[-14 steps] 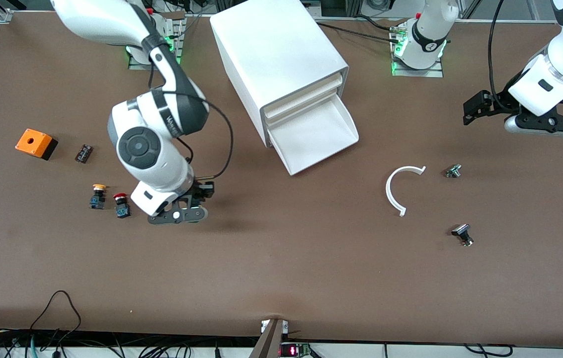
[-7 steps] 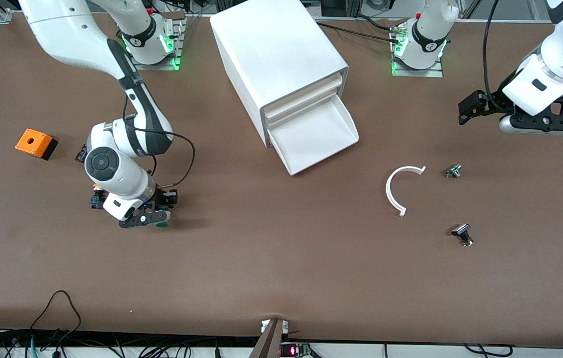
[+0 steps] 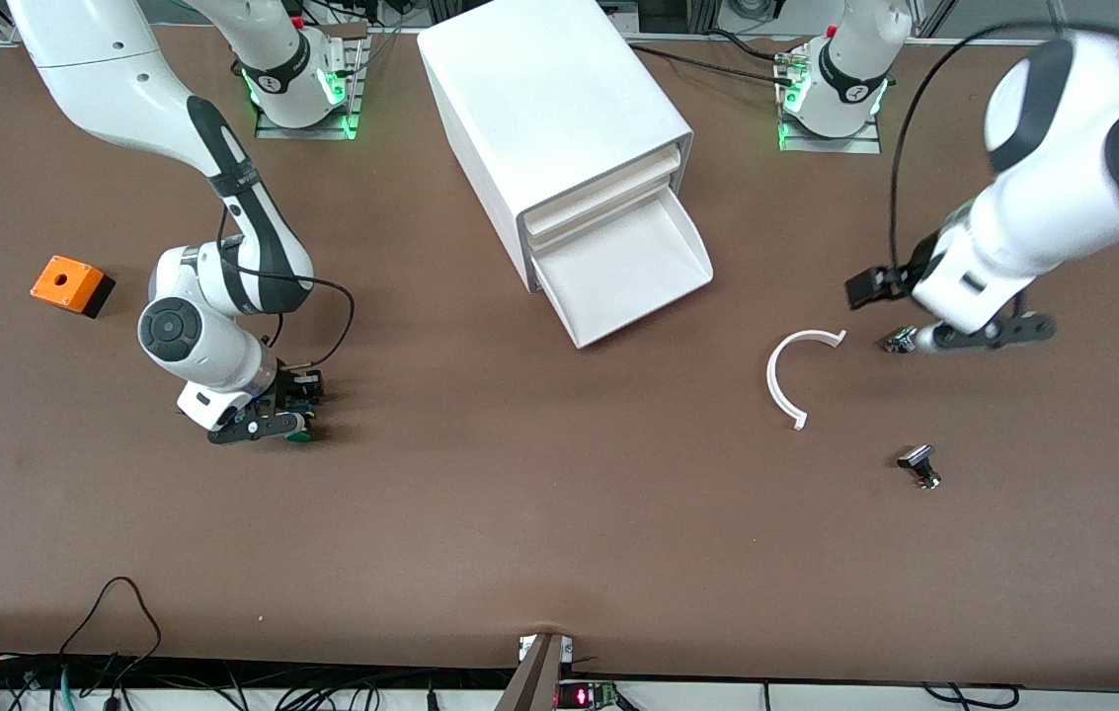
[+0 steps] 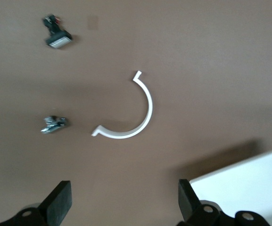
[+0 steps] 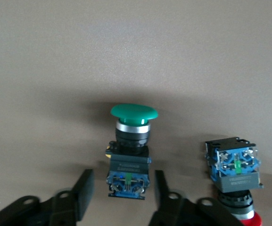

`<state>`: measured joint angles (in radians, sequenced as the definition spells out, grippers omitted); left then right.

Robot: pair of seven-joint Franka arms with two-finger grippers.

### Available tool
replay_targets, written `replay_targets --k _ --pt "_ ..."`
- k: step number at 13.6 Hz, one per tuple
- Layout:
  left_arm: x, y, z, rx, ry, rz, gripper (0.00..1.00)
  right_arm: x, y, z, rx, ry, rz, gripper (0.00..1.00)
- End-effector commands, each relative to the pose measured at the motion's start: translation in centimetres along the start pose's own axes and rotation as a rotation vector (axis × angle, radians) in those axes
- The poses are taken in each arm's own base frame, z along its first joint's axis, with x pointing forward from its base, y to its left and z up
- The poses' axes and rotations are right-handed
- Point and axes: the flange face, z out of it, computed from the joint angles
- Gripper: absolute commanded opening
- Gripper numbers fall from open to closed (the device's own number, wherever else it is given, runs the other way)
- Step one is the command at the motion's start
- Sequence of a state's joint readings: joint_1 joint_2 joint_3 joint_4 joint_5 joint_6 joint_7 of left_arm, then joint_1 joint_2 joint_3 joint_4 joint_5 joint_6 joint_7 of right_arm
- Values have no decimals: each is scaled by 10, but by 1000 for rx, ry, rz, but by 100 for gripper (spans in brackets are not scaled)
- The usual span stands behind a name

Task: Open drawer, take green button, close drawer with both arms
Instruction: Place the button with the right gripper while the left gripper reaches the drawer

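Button (image 5: 134,141): green mushroom cap, blue-black body, lying on its side on the bench (image 3: 539,533) toward the right arm's end, between the spread fingers of the right gripper (image 5: 121,195). No finger touches it, so it is released or not yet gripped.

Red-capped button (image 5: 234,176): just beside the green one. Risk: a finger sweeping sideways could knock it, or the wrong unit could get grasped.

Risk, button: it looks prone to rolling on its round cap if nudged on one side only.

Drawer (image 3: 628,269): the only one seen in the white cabinet (image 3: 549,118), pulled out, apparently empty. Risk: pushed off-centre, it may skew the cabinet instead of sliding home.

Left gripper (image 4: 121,202): fingers apart, over bare bench near the white curved strip (image 3: 791,375) and a small metal part (image 3: 900,341). Risk: a low sweep to the drawer could drag either.
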<state>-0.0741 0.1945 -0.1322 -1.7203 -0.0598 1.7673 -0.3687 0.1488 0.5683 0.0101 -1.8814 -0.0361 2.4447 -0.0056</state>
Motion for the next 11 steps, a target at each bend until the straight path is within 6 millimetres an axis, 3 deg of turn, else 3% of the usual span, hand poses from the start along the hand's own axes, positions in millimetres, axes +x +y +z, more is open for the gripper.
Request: replay_targets --k 1,4,6,9,11 --pt "7 47 42 5 -45 -116 99 4 -5 -34 16 39 -19 100" --pt "-13 114 92 33 -53 -247 99 21 -5 -106 32 38 -6 100" --pt "-17 116 133 -2 -1 -250 99 22 -1 -151 56 48 16 100" --pt "-55 137 201 -91 88 -283 99 4 6 -214 56 42 24 100" --pt "-72 148 217 -113 107 -325 99 -15 22 -260 50 40 50 100"
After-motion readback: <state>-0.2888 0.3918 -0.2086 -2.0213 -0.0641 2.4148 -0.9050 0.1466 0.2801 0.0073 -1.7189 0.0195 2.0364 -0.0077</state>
